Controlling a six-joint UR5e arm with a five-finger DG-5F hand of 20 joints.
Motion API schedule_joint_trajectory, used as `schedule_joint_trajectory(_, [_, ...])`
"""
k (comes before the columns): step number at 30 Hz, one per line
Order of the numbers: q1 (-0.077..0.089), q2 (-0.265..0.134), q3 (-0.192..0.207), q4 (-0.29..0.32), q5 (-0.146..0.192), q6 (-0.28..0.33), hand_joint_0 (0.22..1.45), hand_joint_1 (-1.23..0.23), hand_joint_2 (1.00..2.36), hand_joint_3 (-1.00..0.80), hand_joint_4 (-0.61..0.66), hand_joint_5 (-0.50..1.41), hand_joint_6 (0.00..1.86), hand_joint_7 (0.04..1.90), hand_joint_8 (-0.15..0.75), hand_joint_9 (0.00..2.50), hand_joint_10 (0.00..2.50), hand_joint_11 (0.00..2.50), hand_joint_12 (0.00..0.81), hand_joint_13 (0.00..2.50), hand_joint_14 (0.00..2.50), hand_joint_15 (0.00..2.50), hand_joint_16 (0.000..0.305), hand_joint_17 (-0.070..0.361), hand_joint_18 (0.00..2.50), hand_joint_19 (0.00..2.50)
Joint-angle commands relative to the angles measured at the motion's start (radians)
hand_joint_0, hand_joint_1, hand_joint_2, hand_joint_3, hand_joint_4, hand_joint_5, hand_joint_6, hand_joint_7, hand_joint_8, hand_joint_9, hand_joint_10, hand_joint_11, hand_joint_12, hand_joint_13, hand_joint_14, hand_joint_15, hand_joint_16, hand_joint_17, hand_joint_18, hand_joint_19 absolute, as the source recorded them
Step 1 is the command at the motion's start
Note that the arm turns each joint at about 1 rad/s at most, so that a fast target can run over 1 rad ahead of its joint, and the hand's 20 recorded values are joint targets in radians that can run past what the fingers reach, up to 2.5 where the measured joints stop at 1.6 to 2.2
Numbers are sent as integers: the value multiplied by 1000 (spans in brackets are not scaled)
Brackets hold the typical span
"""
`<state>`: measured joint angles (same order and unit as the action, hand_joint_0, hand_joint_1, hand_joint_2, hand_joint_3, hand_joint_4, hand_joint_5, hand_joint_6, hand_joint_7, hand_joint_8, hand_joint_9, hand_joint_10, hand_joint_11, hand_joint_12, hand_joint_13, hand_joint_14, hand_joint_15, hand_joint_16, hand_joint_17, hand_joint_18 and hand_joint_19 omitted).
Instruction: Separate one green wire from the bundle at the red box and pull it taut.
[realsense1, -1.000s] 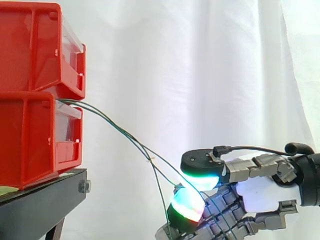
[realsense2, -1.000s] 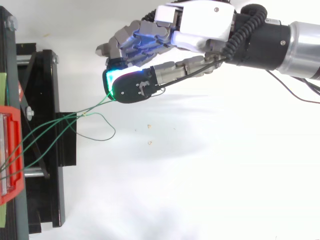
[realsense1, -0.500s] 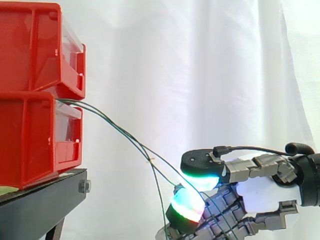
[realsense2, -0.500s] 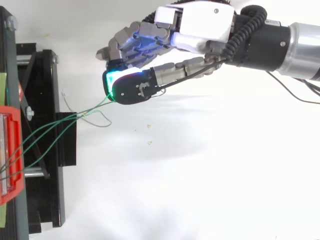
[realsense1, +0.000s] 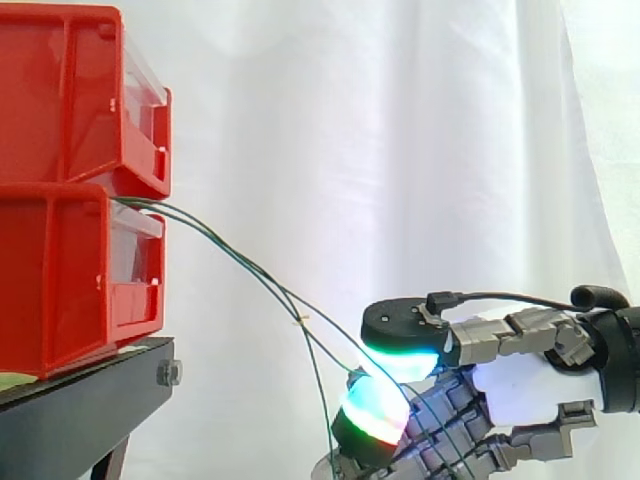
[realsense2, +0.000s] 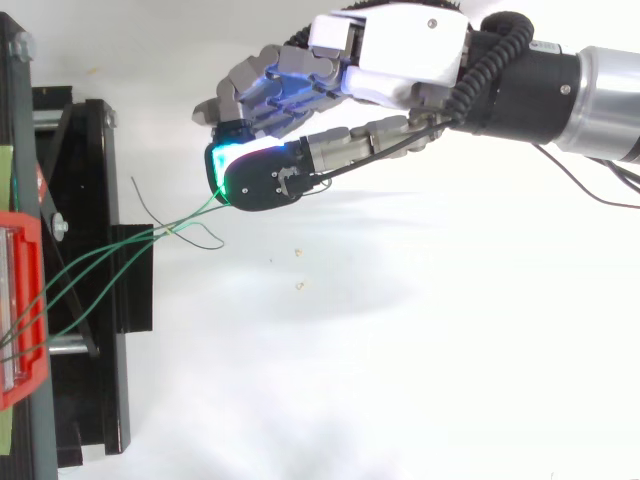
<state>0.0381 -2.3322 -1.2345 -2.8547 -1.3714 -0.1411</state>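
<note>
Several thin green wires (realsense1: 225, 252) leave the gap between two stacked red bins (realsense1: 70, 190) and slope down to the right. In the top view the same green wires (realsense2: 95, 262) run from the red bin (realsense2: 20, 300) up-right to the hand. The hand (realsense2: 300, 80) comes in from the right and pinches one green wire between a glowing green pad (realsense1: 400, 360) and a green-red pad (realsense1: 372, 415). That wire runs fairly straight to the bin. Another wire hangs loose just left of the hand (realsense1: 520, 385), its free ends (realsense2: 150, 205) curling beside the pinch.
The bins rest on a black stand (realsense1: 90, 400) at the left, also seen as the black frame (realsense2: 85, 300) from above. A white curtain hangs behind and the white floor (realsense2: 400, 350) stretches to the right and front.
The hand has held its place with the wire pinched. The loose wire's loop below the pinch has shrunk and swung up, one free end now pointing up-left near the stand.
</note>
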Motion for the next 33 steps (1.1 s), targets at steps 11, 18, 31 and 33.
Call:
schedule_joint_trajectory(11, [3,-1,0,0,0,0,614,-758,1008,8,10,-135,894,1176,303,479,0,47,380,511,4,124,61,136,568,162])
schedule_joint_trajectory(18, [2,1,0,0,0,0,613,-758,1008,8,12,-135,894,1174,314,523,1,88,386,537,4,145,61,137,588,186])
schedule_joint_trajectory(31, [3,1,0,0,0,0,612,-758,1008,6,11,-135,894,1174,320,547,1,108,390,551,4,147,61,136,612,198])
schedule_joint_trajectory(33, [3,1,0,0,0,0,612,-758,1008,4,10,-136,894,1174,322,552,2,114,391,552,4,148,61,136,616,198])
